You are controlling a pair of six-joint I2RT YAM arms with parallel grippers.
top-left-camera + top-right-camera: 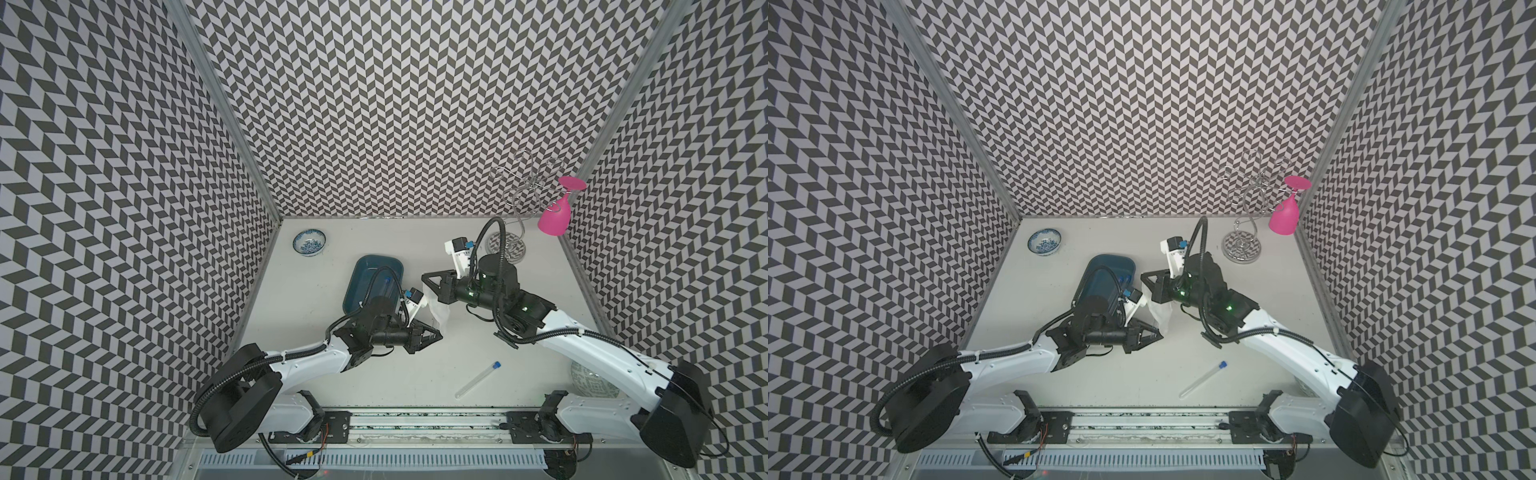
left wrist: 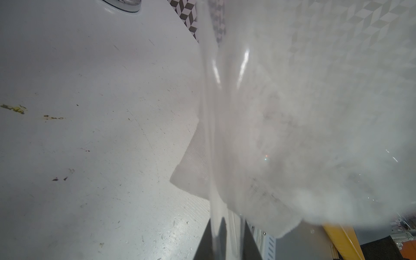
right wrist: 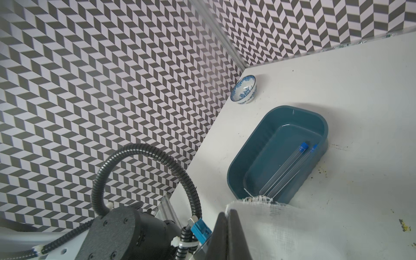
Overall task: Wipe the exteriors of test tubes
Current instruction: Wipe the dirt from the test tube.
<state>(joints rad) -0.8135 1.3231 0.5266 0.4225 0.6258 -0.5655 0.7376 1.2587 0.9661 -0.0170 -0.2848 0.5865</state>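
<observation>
- The left tool [image 1: 437, 333] is pinched narrow on a held test tube [image 2: 227, 90]. In the left wrist view the clear tube rises from between the dark fingers.
- The right tool [image 1: 424, 277] is clamped tight on the wipe [image 1: 440, 311], a thin white gauze sheet that hangs down from it.
- The relation that matters: the wipe hangs directly between the two tools, and the held test tube reaches from the left tool into it. The tube's long axis appears to run from the left tool towards the right tool.
- In the left wrist view the wipe lies against one side of the tube. I cannot tell whether it wraps all the way round.
- In both top views the held test tube itself is nearly invisible against the sheet.
- Judgement: the wiping stroke falls to the right arm, since it carries the wipe and sits at the tube's free end. The stroke should travel along the tube's length, not across it.
- A loose test tube [image 1: 477, 380] lies flat on the desk [image 1: 374, 374] at the front, well apart from both tools. It lies diagonally, with its blue cap towards the right arm.
- Another two test tubes [image 3: 283, 169] lie side by side in the teal tray [image 3: 324, 128], which is behind the left arm.
</observation>
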